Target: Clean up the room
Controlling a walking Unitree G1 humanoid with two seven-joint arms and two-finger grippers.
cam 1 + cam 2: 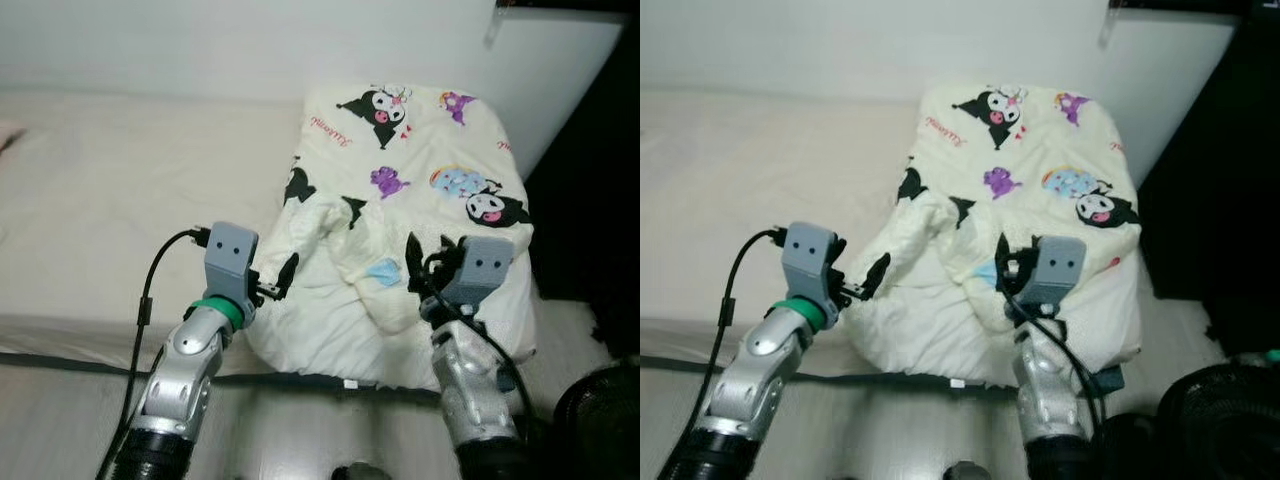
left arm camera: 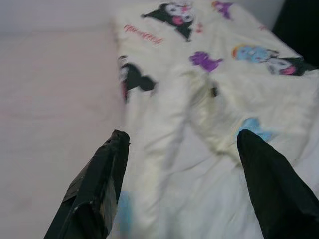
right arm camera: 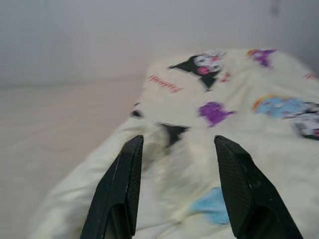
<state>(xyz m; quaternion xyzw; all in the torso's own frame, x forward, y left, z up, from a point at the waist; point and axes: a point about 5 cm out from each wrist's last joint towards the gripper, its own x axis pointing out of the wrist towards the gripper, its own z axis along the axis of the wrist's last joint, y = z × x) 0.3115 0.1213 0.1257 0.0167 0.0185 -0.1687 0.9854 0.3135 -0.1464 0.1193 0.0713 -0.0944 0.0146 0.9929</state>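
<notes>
The soft, light quilt on the bed will likely sag; both spread, empty grippers, left gripper and right gripper, should pinch its near bunched folds.

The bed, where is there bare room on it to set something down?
The bare stretch of bed lies to the left of the cartoon-print blanket, open to the near edge. The blanket's side is crowded: it lies bunched there, with the left hand at its near edge and the right hand over its folds, both open.
</notes>
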